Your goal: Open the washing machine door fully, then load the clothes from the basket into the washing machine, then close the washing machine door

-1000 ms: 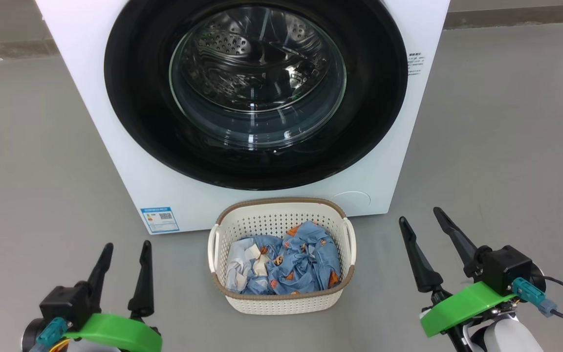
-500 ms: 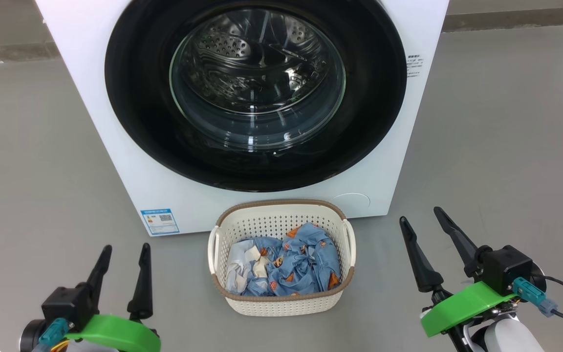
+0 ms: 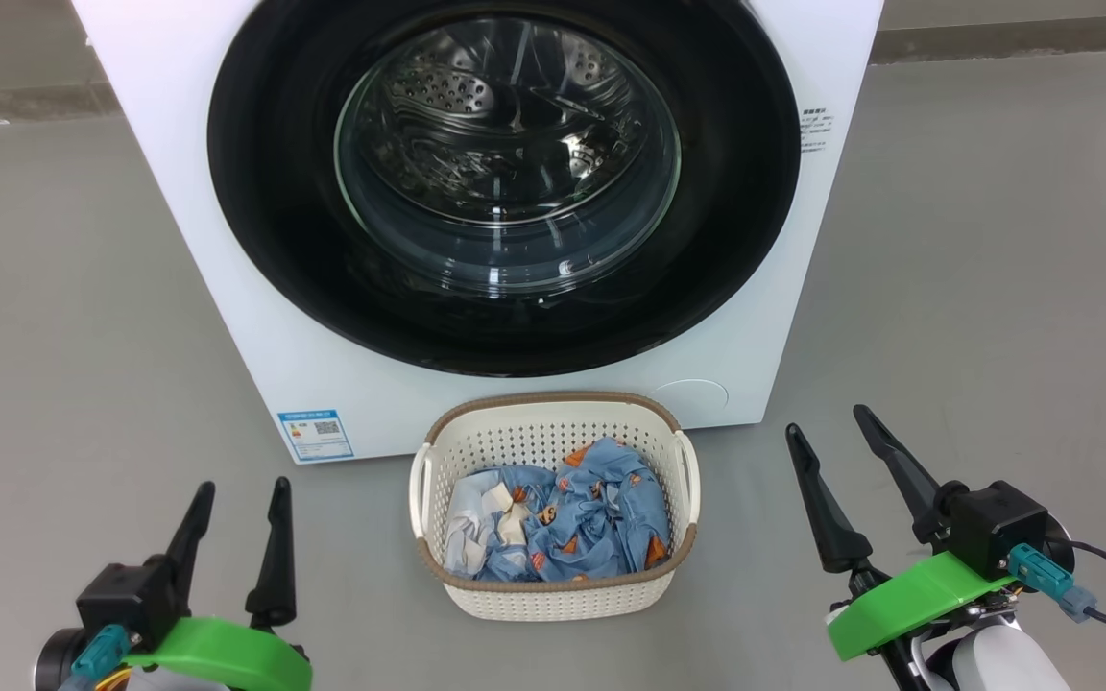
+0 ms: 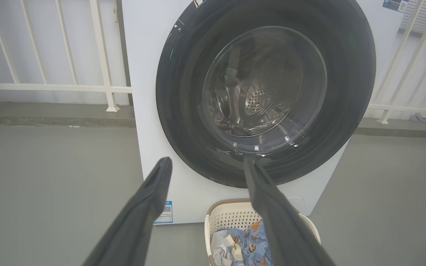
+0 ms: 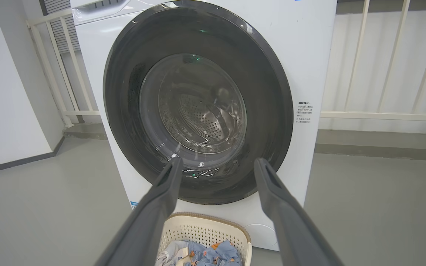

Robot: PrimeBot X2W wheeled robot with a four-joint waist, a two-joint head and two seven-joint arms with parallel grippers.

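Observation:
The white washing machine (image 3: 179, 192) stands ahead with its round black washing machine door (image 3: 265, 221) closed flat against the front; the steel drum shows through the glass. Right before it on the floor sits the cream basket (image 3: 553, 590) holding the blue printed clothes (image 3: 572, 523). My left gripper (image 3: 241, 489) hangs open at the lower left, well apart from the basket. At the lower right my right gripper (image 3: 827, 420) is open too, empty. The wrist views show the door (image 4: 183, 111) (image 5: 124, 111), the basket (image 4: 224, 221) (image 5: 205, 231) and the clothes (image 4: 250, 244) (image 5: 213, 255) between open fingers.
Grey floor (image 3: 995, 288) spreads to both sides of the machine. A white railing (image 4: 50, 87) runs along the wall behind it, with a low kerb beneath. A blue label sticker (image 3: 315, 433) sits at the machine's lower left corner.
The left gripper has stayed in about the same place in the head view. The right gripper, door, basket and clothes stay put.

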